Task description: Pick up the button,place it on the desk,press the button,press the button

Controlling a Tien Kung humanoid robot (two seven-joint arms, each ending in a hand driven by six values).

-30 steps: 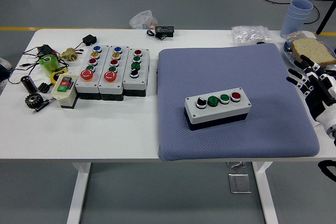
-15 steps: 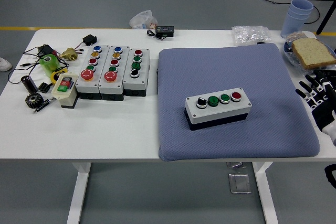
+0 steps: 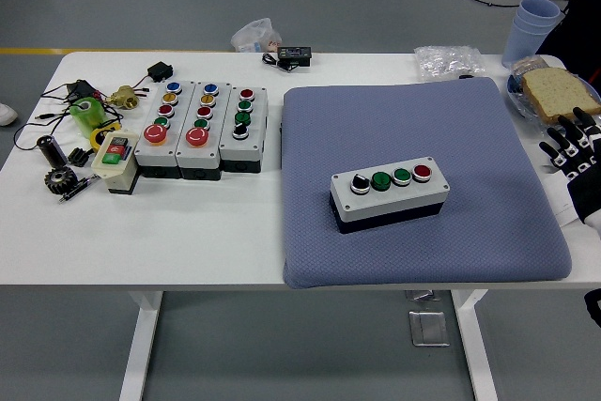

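> since the button box (image 3: 390,194) already sits flat on the blue pad (image 3: 423,119) in the middle of the bench (image 3: 188,232), placing looks finished, right?

>> seems so. pressing looks like the step in hand. the right hand (image 3: 575,152) hangs at the right edge, well apart from the box, fingers (image 3: 562,143) spread and holding nothing.

> and next?

>> probably reach left over the pad, then bring one fingertip down on one cap in the box's top row. left arm isn't showing.

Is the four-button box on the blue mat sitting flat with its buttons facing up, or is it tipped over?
Flat and upright. The button box rests on the blue mat with all four buttons facing up; nothing touches it.
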